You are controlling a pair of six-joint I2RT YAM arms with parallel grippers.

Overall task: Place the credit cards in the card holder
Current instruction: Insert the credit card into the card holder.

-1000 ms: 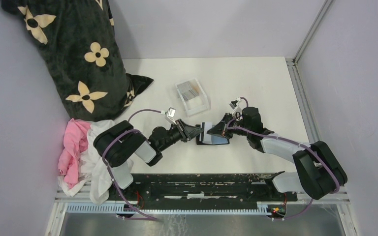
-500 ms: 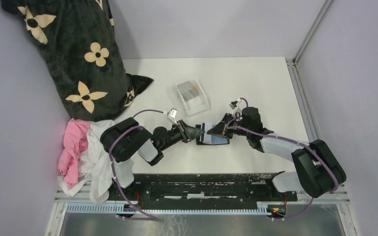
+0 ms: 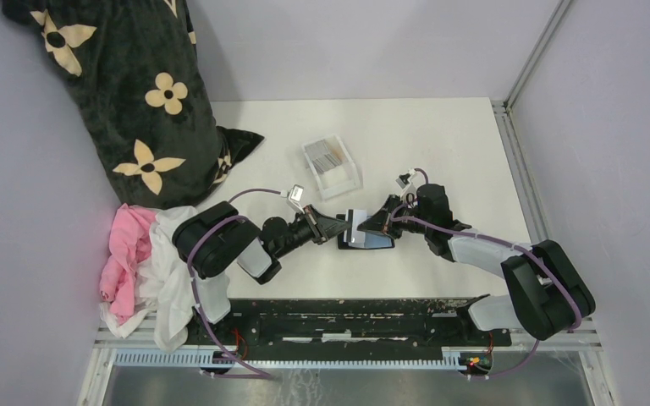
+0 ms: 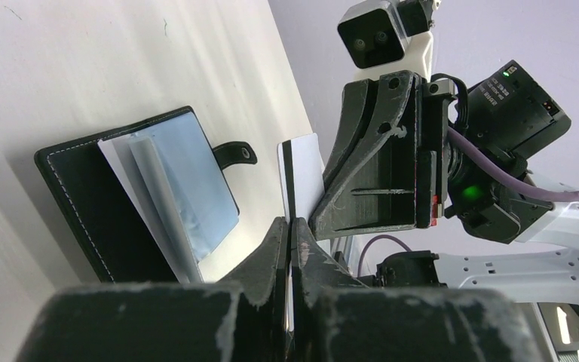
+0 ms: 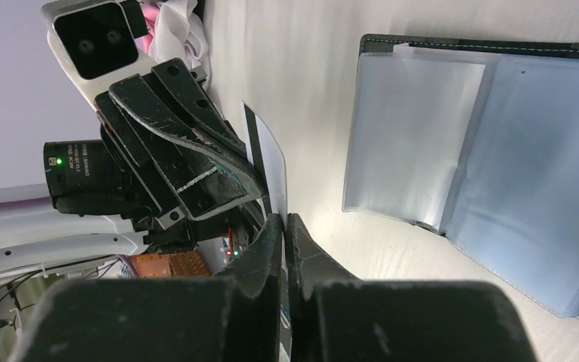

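One credit card (image 4: pixel 301 172) pinched edge-on by both the left gripper (image 4: pixel 290 226) and right gripper (image 5: pixel 285 220), close by the open card holder (image 4: pixel 75 200) on the tabletop (image 3: pixel 448 144); we judge it light, stiff and slick, best gripped along a short edge

card holder (image 4: pixel 75 207): matt leather | sleeves (image 5: pixel 415 143): glossy plastic | credit card (image 4: pixel 305 177): smooth plastic

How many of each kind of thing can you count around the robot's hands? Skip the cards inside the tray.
grippers: 2, the left gripper and the right gripper
card pinched between both grippers: 1
card holder, lying open: 1
clear tray: 1
Total: 5
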